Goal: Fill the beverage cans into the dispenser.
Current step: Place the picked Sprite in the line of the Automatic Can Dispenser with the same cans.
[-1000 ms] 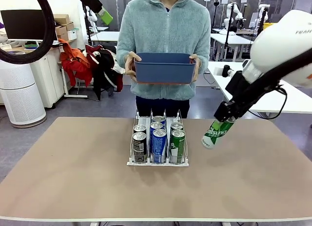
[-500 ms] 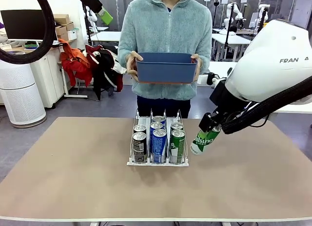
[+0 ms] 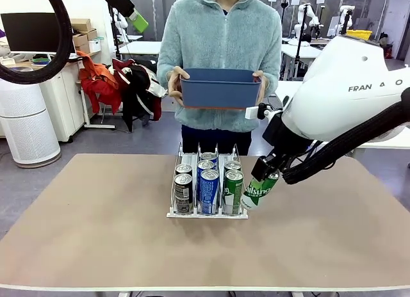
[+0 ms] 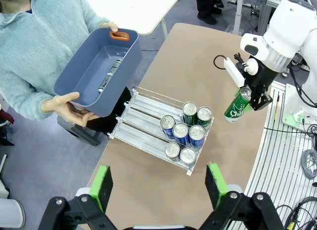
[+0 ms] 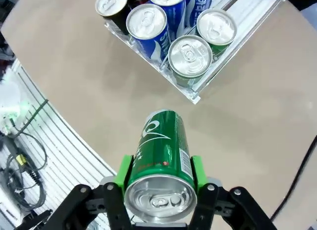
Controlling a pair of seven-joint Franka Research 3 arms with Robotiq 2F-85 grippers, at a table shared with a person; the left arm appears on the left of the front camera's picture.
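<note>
The dispenser (image 3: 207, 214) stands mid-table, holding several beverage cans (image 3: 209, 183) at the near end of its three lanes: black on the left, blue in the middle, green on the right. My right gripper (image 3: 265, 171) is shut on a green can (image 3: 257, 191), tilted and hanging just right of the dispenser's front right corner. The right wrist view shows this can (image 5: 161, 145) between the green pads of the right gripper (image 5: 161, 173), with the dispenser (image 5: 210, 81) beyond. High above, my left gripper (image 4: 159, 184) is open with nothing in it, off to the left of the dispenser (image 4: 143, 112).
At the far side a person holds a blue bin (image 3: 219, 89) at chest height in both hands. In the left wrist view a dark can (image 4: 110, 74) lies inside the bin (image 4: 79, 79). Bare table surrounds the dispenser.
My right gripper has carried the green can leftward and slightly down, from well right of the dispenser to right beside it. The person and the bin have barely moved.
</note>
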